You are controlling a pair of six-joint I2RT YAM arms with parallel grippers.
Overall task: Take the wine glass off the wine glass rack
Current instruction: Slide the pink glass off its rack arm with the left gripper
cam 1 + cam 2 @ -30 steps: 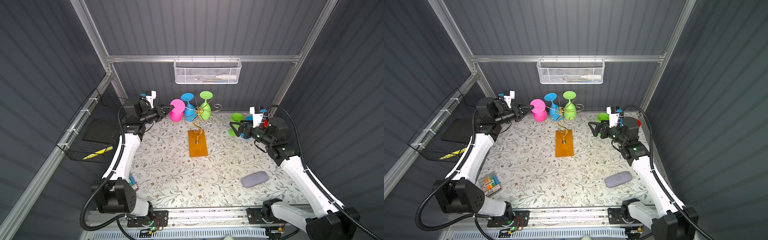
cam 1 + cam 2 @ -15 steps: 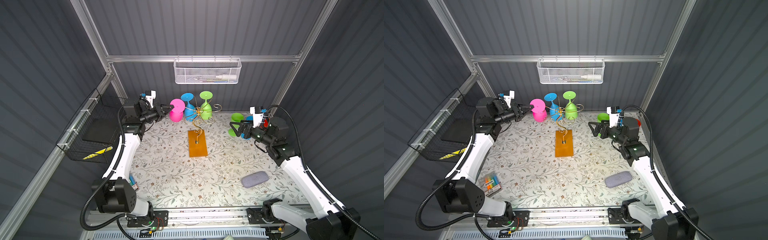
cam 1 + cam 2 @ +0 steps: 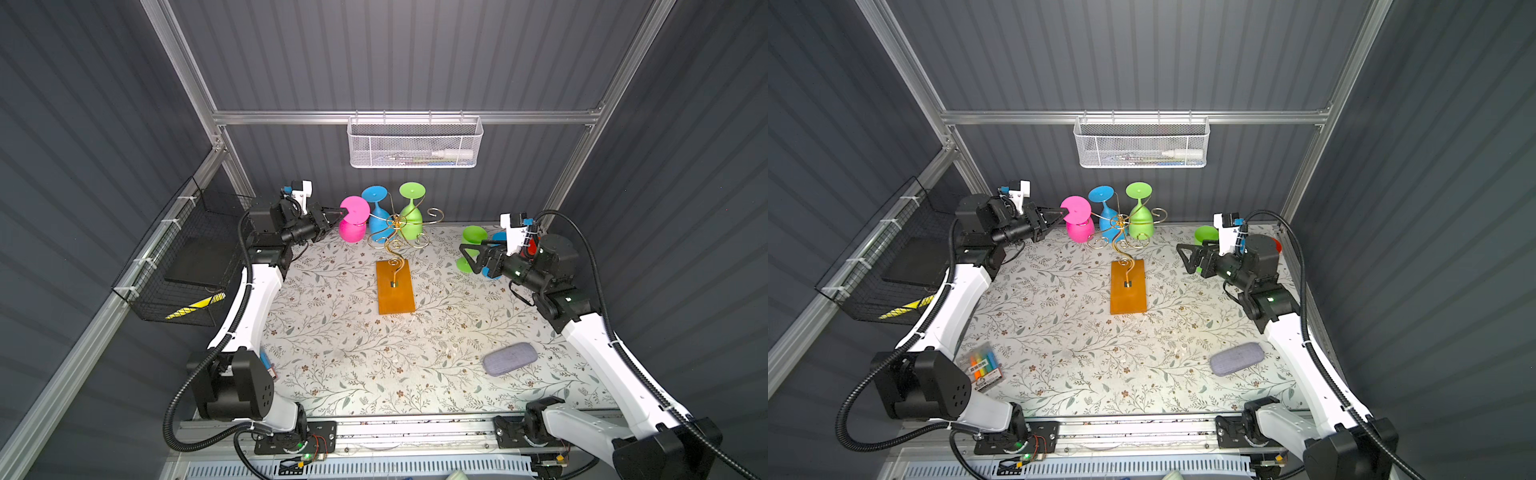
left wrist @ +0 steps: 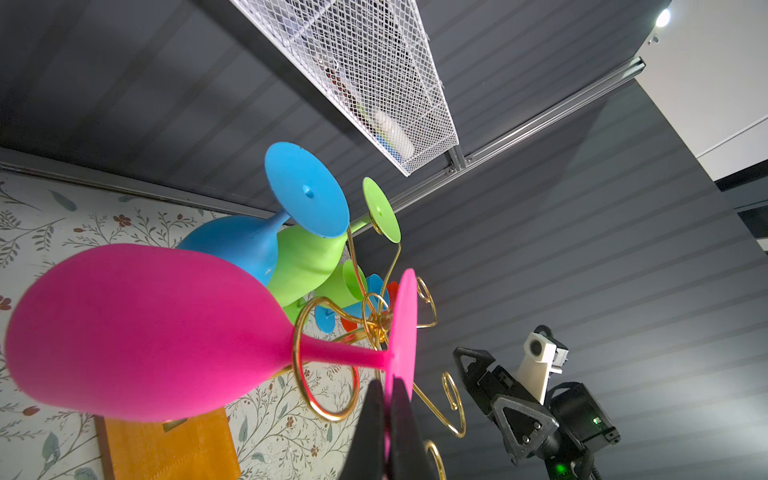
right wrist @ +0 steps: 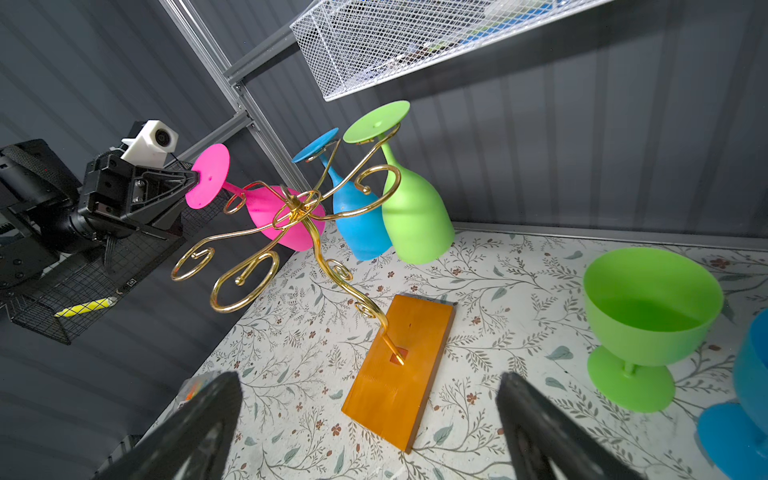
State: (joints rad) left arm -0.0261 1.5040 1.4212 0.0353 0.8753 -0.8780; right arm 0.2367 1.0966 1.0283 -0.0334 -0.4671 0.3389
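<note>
The gold wire wine glass rack (image 3: 394,232) stands on its amber base (image 3: 395,291) at the middle back, also seen in the right wrist view (image 5: 307,232). Three wine glasses hang upside down on it: pink (image 3: 353,224), blue (image 3: 377,220) and green (image 3: 411,220). My left gripper (image 3: 343,212) is shut on the edge of the pink glass's foot (image 4: 401,328). That glass's stem runs through a gold scroll ring (image 4: 324,409) and its bowl (image 4: 137,332) tilts. At the right, my right gripper (image 3: 466,258) is open with nothing between its fingers (image 5: 208,411).
A green glass (image 3: 471,245) and a blue one (image 3: 497,237) stand on the mat by the right gripper. A grey case (image 3: 510,358) lies at front right, a marker pack (image 3: 982,365) at front left. A white mesh basket (image 3: 415,143) hangs on the back wall, a black wire basket (image 3: 187,266) on the left wall.
</note>
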